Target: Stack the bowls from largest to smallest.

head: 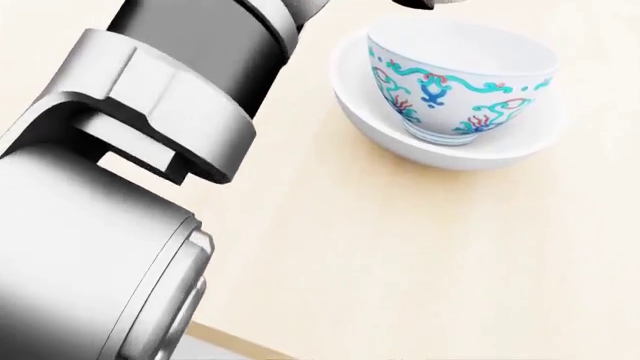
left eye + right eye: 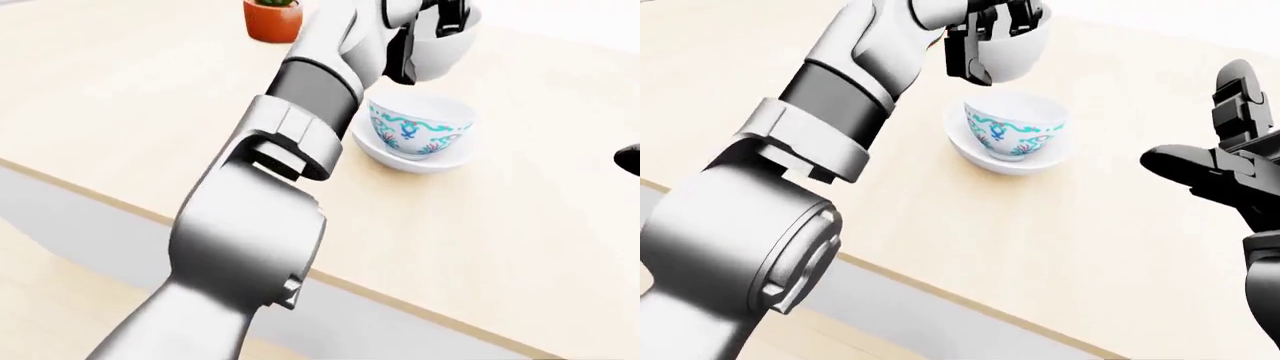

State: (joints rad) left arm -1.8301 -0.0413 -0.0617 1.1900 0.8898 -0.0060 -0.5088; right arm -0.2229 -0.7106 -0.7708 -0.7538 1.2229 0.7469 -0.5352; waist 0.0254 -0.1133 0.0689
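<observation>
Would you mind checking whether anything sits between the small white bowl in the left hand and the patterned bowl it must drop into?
Nothing visible does: the small white bowl hangs above the empty patterned bowl, with only air between them.

Patterned bowl inside wide bowl

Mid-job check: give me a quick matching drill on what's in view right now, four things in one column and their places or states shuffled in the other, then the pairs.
Things:
1. small white bowl
2. patterned bowl
3. large white bowl
4. right hand

States:
A. rests directly on the table, holding another bowl
B. held in the air by the left hand, above the stack
C. open and empty, at the right edge of the right-eye view
D. sits nested inside a plain bowl

Pairs: 1-B, 2-D, 3-A, 4-C
</observation>
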